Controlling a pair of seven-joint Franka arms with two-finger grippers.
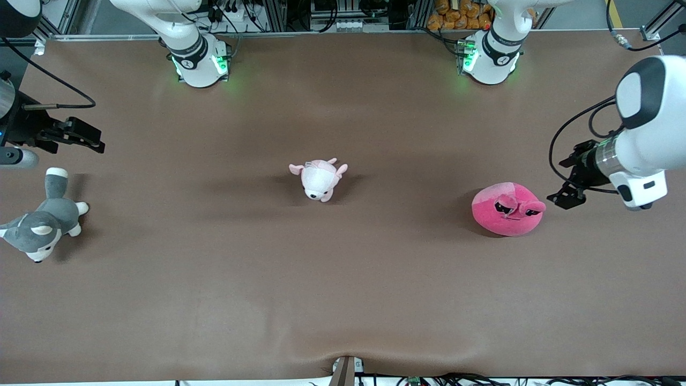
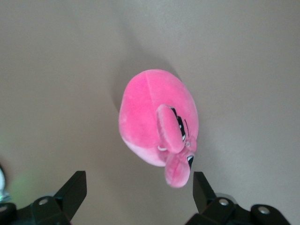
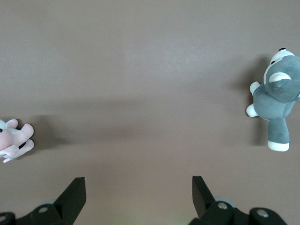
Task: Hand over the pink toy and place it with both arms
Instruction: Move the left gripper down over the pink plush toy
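Note:
The pink toy point(image 1: 506, 210) is a hot-pink round plush with dark eyes, lying on the brown table toward the left arm's end. My left gripper point(image 1: 560, 180) hangs open and empty just beside it, toward the table's end. In the left wrist view the toy point(image 2: 157, 117) lies just ahead of the open gripper point(image 2: 139, 187), and one of its flaps reaches in between the fingertips. My right gripper point(image 1: 99, 140) is open and empty at the right arm's end of the table, over bare table point(image 3: 140, 93); it also shows in the right wrist view point(image 3: 139, 187).
A small pale pink-and-white plush point(image 1: 319, 179) lies mid-table and shows in the right wrist view point(image 3: 14, 138). A grey-and-white husky plush point(image 1: 45, 220) lies at the right arm's end, nearer the front camera than the right gripper, and also shows in the right wrist view point(image 3: 276, 93).

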